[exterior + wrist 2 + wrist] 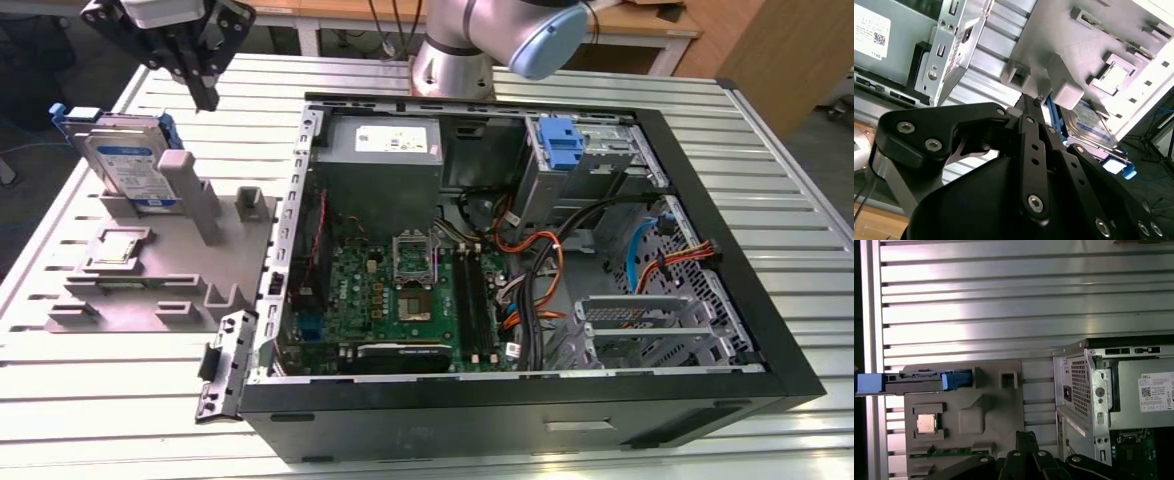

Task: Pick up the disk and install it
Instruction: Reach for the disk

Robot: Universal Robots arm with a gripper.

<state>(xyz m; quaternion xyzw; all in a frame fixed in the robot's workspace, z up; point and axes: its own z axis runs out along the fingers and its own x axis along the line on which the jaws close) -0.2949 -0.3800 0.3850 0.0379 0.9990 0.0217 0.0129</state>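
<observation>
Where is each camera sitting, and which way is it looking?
Exterior view: off the arm, high, looking down on table, case and disk in its holder; arm and gripper show.
First wrist view: on the wrist, looking down past the gripper at holder and edge-on disk.
Second wrist view: on the wrist, looking along the gripper toward the disk.
Shared: all three see gripper and disk.

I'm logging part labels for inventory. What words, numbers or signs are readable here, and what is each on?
White-and-blue label on the disk: print too small to read.
White sticker on the power supply: small print and a square code, too small to read reliably.
Motherboard: markings too small to read.
No text can be quoted with confidence.
</observation>
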